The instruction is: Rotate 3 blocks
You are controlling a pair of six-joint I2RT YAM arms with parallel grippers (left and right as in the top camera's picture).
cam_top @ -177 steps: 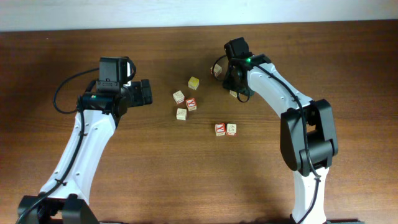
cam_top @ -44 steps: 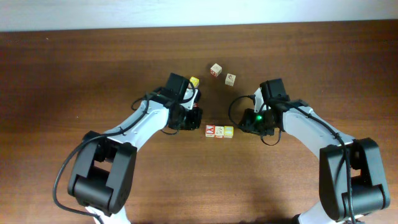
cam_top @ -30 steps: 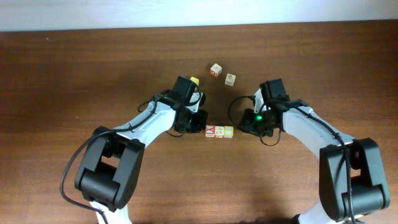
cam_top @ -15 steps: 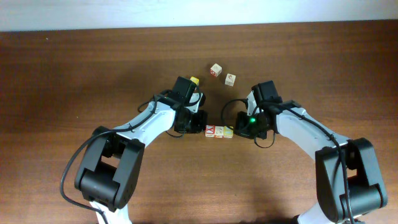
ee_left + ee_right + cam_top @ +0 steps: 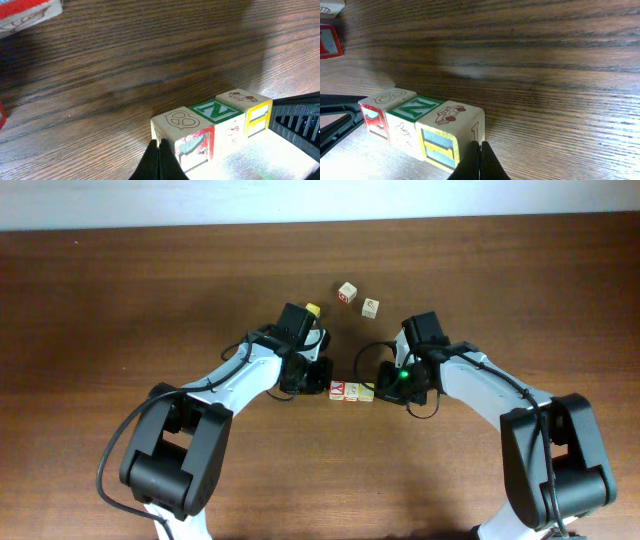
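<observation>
Three blocks lie in a tight row at mid-table: a red-and-white one (image 5: 338, 390) (image 5: 182, 135) (image 5: 376, 112), a middle one with a green N on top (image 5: 352, 392) (image 5: 217, 112) (image 5: 412, 120), and a pale yellow one (image 5: 367, 392) (image 5: 252, 112) (image 5: 447, 132). My left gripper (image 5: 324, 385) (image 5: 157, 157) is shut, its tips pressed against the red block's end face. My right gripper (image 5: 381, 388) (image 5: 480, 160) is shut too, tips against the yellow block's end. Neither holds anything.
Two loose cubes (image 5: 347, 292) (image 5: 370, 308) sit further back on the wooden table (image 5: 500, 280). A yellow cube (image 5: 312, 310) peeks out behind the left arm. More red-printed cubes show at the wrist views' upper left (image 5: 25, 12) (image 5: 327, 42).
My right gripper has slid left to the yellow end of the row and shut. The left arm and the row have stayed put over the last second.
</observation>
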